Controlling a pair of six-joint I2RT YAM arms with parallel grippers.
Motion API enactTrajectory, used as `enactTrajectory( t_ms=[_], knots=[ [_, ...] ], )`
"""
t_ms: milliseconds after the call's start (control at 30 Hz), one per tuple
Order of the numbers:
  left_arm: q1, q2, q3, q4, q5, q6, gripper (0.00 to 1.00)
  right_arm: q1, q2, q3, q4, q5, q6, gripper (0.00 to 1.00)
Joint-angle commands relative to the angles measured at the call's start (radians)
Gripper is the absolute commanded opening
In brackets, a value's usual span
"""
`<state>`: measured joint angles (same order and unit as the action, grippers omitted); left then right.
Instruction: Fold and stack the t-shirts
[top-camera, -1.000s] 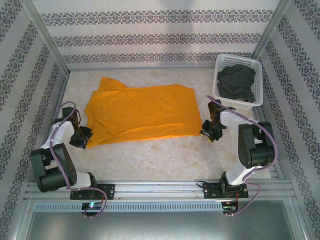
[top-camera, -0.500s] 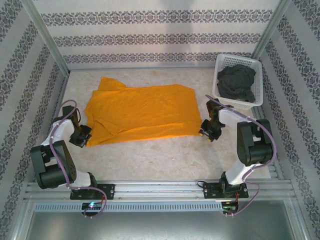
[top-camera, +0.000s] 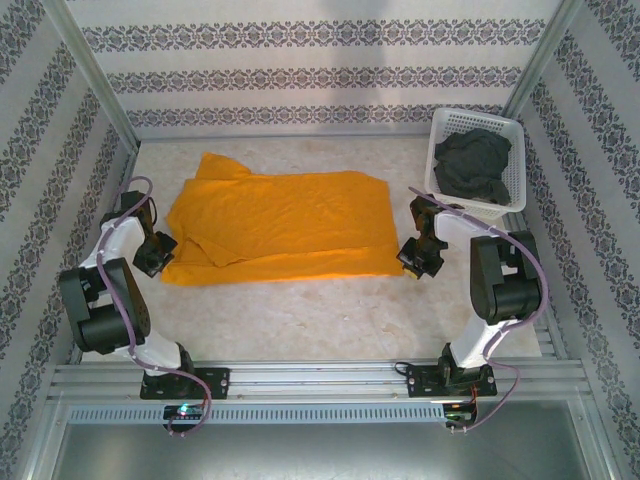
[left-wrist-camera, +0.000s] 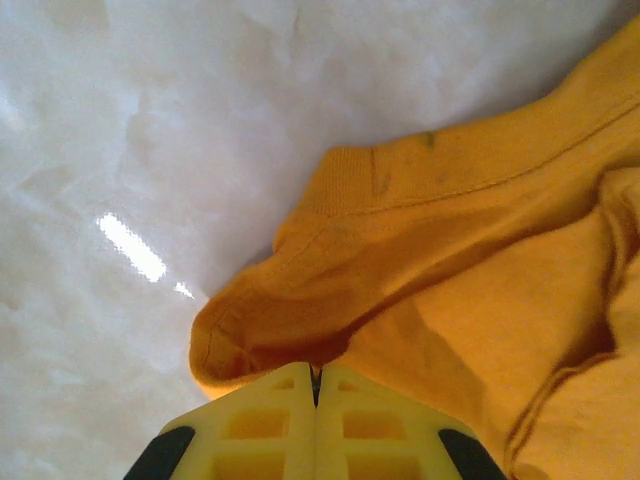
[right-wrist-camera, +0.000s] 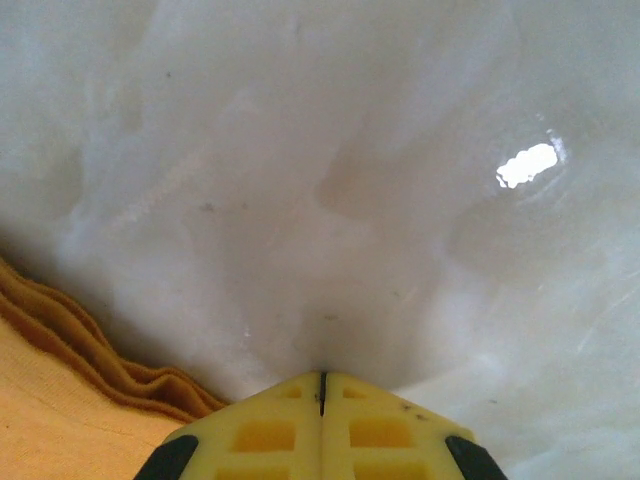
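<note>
The orange-yellow t-shirt lies spread on the pale table, its near-left part folded over. My left gripper sits at its near-left corner. In the left wrist view that gripper is shut, with a bunched hem of the orange t-shirt pinched at its tips. My right gripper is at the shirt's near-right corner. In the right wrist view it is shut over bare table, and the shirt's layered edge lies beside its left finger. The charcoal grey t-shirt lies crumpled in the basket.
The white lattice basket stands at the back right, close behind the right arm. Patterned walls and metal posts enclose the table on three sides. A metal rail runs along the near edge.
Both grippers have shut. The left one has drawn back and to the left, and the shirt's near-left corner has shifted with it. The right gripper has stayed in place.
</note>
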<state>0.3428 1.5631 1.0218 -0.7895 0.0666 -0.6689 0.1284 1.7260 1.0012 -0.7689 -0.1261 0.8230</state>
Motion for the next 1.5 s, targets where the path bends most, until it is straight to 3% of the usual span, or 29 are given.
enactTrajectory(
  t_ms=[0,33,167,233,267,333,433,567,700,800,967,1033,1133,1467],
  knots=[
    [0.012,0.033,0.019,-0.058,-0.060,0.064,0.17,0.018,0.032,0.030,0.137,-0.023,-0.002,0.00],
    [0.013,0.035,0.023,-0.059,-0.076,0.069,0.26,0.017,0.029,0.028,0.134,-0.022,-0.002,0.00],
    [-0.006,-0.034,0.050,-0.097,-0.171,0.079,0.42,0.017,-0.010,0.007,0.116,-0.017,-0.003,0.00],
    [-0.043,-0.117,0.044,-0.127,-0.218,0.081,0.52,0.020,-0.047,-0.011,0.109,-0.015,-0.006,0.18],
    [-0.054,-0.157,0.035,-0.142,-0.221,0.070,0.52,0.024,-0.060,-0.017,0.105,-0.014,-0.011,0.25],
    [-0.068,-0.229,-0.014,-0.154,-0.185,0.028,0.47,0.042,-0.082,-0.022,0.092,-0.007,-0.021,0.31],
    [-0.068,-0.283,-0.117,-0.130,-0.100,-0.053,0.38,0.076,-0.077,-0.024,0.094,-0.024,-0.013,0.33],
    [-0.067,-0.237,-0.172,-0.076,-0.024,-0.092,0.30,0.106,-0.025,-0.007,0.092,-0.019,-0.001,0.35],
    [-0.067,-0.132,-0.122,-0.070,-0.048,-0.074,0.30,0.108,0.038,0.036,0.065,-0.010,-0.022,0.35],
    [-0.065,-0.058,-0.086,-0.071,-0.068,-0.052,0.30,0.103,0.077,0.068,0.047,-0.005,-0.037,0.26],
    [-0.062,0.014,-0.094,-0.008,-0.102,-0.035,0.29,0.097,0.098,0.097,0.031,-0.001,-0.042,0.00],
    [-0.064,0.042,-0.092,-0.002,-0.084,-0.037,0.24,0.088,0.092,0.098,0.015,0.010,-0.047,0.00],
    [-0.068,0.036,-0.118,0.013,-0.060,-0.062,0.00,0.066,0.059,0.074,0.002,0.020,-0.053,0.00],
    [-0.188,-0.139,-0.303,0.011,0.028,-0.221,0.00,-0.053,-0.098,-0.046,-0.078,0.076,-0.137,0.00]
  ],
)
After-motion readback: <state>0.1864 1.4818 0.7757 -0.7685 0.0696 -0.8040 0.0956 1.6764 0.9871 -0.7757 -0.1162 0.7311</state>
